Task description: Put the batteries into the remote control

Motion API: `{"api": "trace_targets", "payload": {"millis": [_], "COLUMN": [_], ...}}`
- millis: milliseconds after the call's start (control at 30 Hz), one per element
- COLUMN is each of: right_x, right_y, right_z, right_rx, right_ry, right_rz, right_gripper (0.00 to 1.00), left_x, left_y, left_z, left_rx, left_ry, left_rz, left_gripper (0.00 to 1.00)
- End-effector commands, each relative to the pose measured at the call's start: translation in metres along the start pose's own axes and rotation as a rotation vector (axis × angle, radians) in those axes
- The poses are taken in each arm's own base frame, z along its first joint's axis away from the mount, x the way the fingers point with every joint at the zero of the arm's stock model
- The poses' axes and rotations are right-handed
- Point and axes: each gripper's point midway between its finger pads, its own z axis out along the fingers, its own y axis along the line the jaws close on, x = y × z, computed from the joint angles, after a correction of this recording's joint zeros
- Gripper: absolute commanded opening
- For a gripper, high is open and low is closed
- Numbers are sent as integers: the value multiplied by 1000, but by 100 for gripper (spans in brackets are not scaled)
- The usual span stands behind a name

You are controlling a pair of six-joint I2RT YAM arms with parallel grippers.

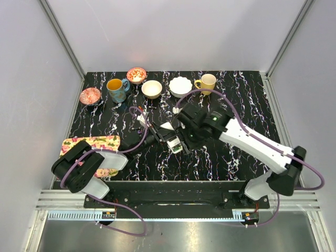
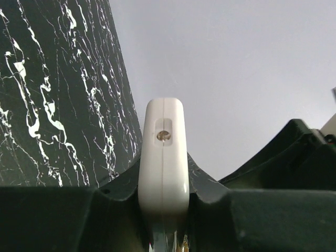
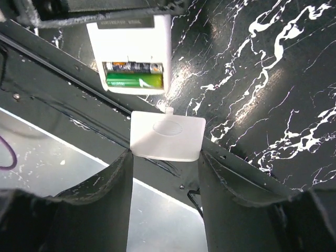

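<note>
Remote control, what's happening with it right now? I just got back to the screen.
The left gripper has its fingers shut on the remote control. The remote's back is open, and two batteries sit inside it. The right gripper holds the back cover just short of that opening, tab toward the remote, not yet fitted. Loading looks done, so closing the cover seems to be what remains.
</note>
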Motion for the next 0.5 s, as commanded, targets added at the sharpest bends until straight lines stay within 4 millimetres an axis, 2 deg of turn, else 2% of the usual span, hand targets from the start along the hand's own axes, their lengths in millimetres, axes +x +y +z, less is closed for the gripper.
{"api": "trace_targets", "payload": {"millis": [0,200,467], "right_x": [-3,-20,-27], "right_y": [5,12,16], "right_z": [9,19,28], "right_rx": [30,45,53], "right_ry": [61,52,68], "right_rz": [-43,-63,-76], "right_gripper": [0,0,0], "left_x": [-11,-11,-14], "left_y": [-38,-26,-16], "left_z": [12,17,20], "left_rx": [125,54,1], "left_ry": [-36,-31,-45], "left_rz": [0,5,9], "left_gripper": [0,0,0]}}
